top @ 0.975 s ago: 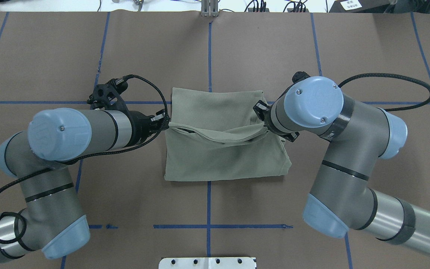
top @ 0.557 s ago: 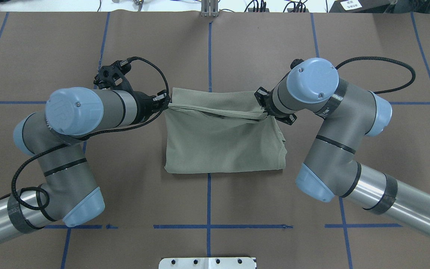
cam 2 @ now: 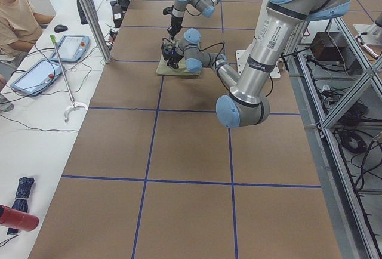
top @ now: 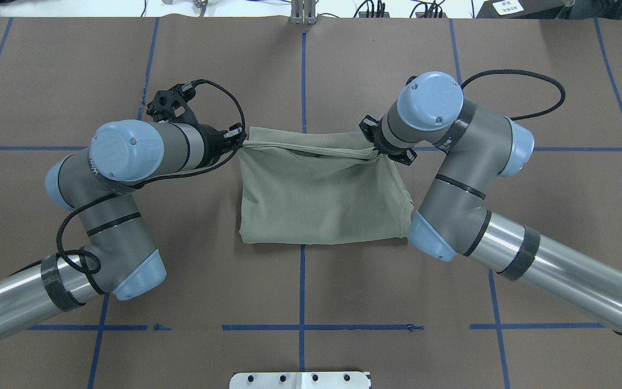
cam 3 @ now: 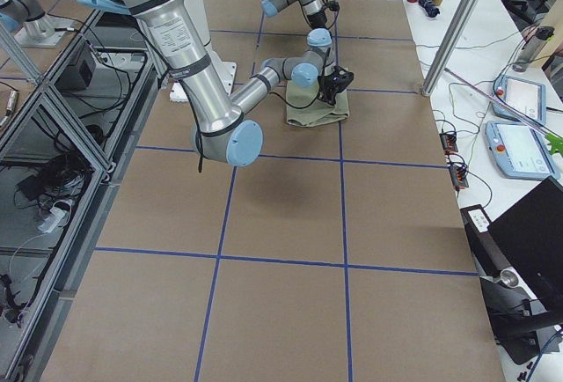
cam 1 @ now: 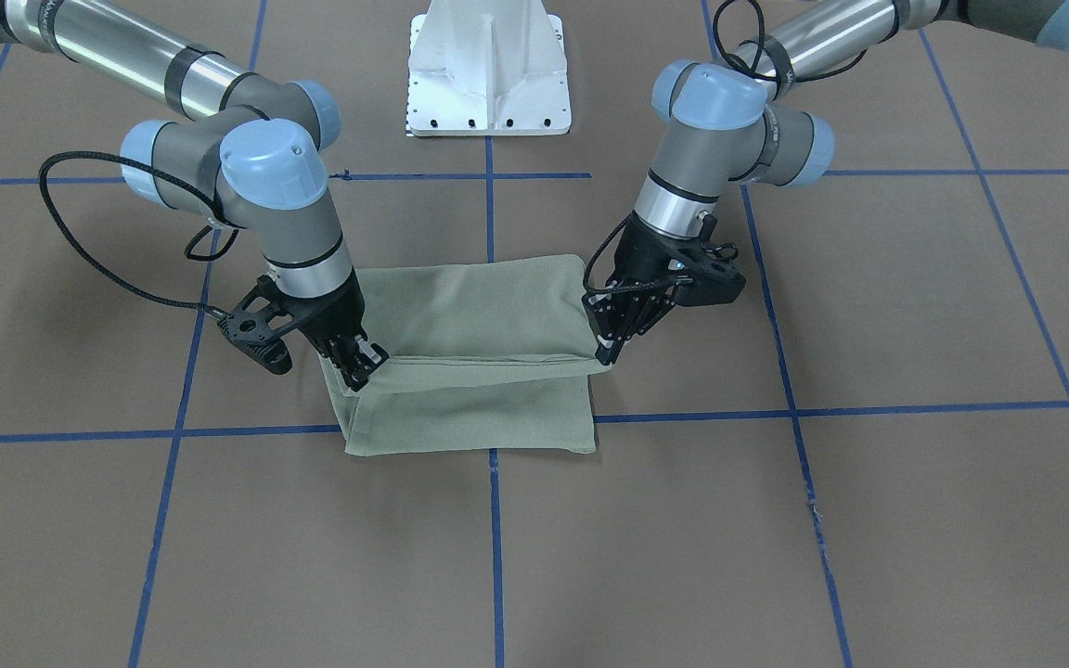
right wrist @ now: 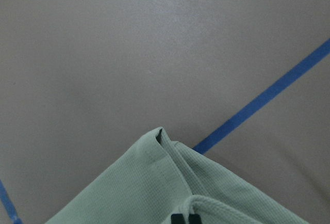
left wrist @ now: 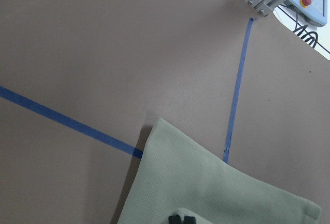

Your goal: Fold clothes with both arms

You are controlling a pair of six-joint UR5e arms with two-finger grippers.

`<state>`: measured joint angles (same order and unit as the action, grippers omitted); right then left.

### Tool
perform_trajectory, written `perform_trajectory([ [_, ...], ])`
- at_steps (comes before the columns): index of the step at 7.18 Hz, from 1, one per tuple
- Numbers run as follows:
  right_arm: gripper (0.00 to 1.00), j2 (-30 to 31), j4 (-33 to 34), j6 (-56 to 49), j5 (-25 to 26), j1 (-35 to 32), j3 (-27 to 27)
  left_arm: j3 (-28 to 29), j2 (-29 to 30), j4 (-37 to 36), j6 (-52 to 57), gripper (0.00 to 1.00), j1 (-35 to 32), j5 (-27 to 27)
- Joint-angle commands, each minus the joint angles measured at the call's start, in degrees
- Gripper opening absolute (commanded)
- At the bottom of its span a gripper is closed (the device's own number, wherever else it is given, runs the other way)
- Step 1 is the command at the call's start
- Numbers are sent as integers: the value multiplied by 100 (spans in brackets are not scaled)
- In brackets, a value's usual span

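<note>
The sage-green clothes (top: 322,194) lie folded at the table's middle, over a blue tape cross. Their top layer is lifted along the far edge and stretched taut between both grippers. My left gripper (top: 242,143) is shut on the far left corner of that layer. My right gripper (top: 377,153) is shut on the far right corner. From the front, the lifted layer (cam 1: 470,311) hangs above the lower layer (cam 1: 470,408), with the left gripper (cam 1: 605,353) and right gripper (cam 1: 364,367) at its ends. Each wrist view shows green cloth (left wrist: 216,188) (right wrist: 154,193) right at the fingertips.
Brown paper with blue tape lines (top: 303,81) covers the table. The white base pedestal (cam 1: 488,65) stands at the robot's edge. An aluminium post (top: 303,13) rises at the far edge. A person (cam 2: 18,11) sits beside tablets (cam 2: 70,45) on the side bench.
Both grippers have carried the held layer away from the robot, from the shirt's middle to its far edge. The arms' elbows swung forward and the near fold slid slightly farther.
</note>
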<state>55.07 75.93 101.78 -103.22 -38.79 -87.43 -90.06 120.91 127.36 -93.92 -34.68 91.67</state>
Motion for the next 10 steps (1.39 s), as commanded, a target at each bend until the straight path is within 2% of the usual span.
perform_trajectory([
  [1,84,-310,-16,-727,-286,-321,706,1151,632,446,286,22,-301,0],
  [2,100,-678,-16,-1104,-286,-374,1101,1557,766,752,444,34,-451,-9],
  [3,100,-716,-16,-1403,-321,-505,1166,1613,767,860,541,38,-522,-18],
  [5,100,-577,-16,-2131,-891,-1075,1158,1588,759,887,690,39,-610,17],
  [6,100,-350,-16,-2597,-980,-1313,1149,1570,698,870,1222,39,-758,313],
  [7,100,-69,-16,-3298,-1233,-1611,1132,1544,497,817,2002,39,-1108,1151],
  [8,100,273,-16,-4244,-1592,-2032,1132,1213,-10,799,2836,39,-1607,1960],
  [9,100,616,1,-5367,-2048,-2575,1132,984,-415,782,3697,39,-2117,2595],
  [10,100,871,79,-6345,-2401,-3172,1158,886,-697,773,4211,39,-2488,2932],
])
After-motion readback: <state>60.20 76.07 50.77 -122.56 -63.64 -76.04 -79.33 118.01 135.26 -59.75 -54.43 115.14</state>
